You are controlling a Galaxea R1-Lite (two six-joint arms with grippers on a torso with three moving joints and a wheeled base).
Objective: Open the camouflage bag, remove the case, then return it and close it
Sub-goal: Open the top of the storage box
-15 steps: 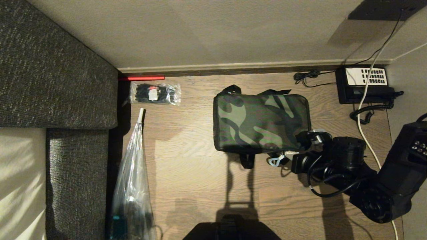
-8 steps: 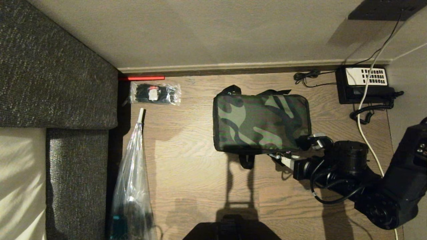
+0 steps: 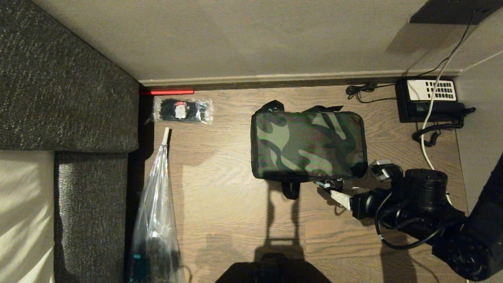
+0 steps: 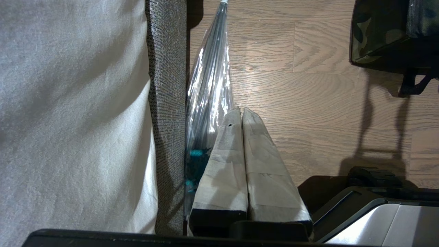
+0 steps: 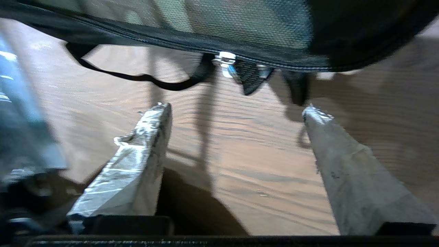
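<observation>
Camouflage bag is lying flat on the wooden floor, lid down and zipper line looking shut, black straps sticking out at its near and far edges. No case visible anywhere. Right hand is sitting low at the bag's near right corner, fingers spread wide apart, holding nothing. In the right wrist view the two taped fingertips are standing clear of the bag's edge, with the silver zipper pull hanging between and beyond them, not touched. Left hand is hanging parked off to the robot's left, fingers pressed together, empty, just beside a clear folded umbrella that is lying along the sofa. A small packet of black cable ties is lying near the wall, and a black telephone is sitting in the far right corner, both well apart from the bag.
</observation>
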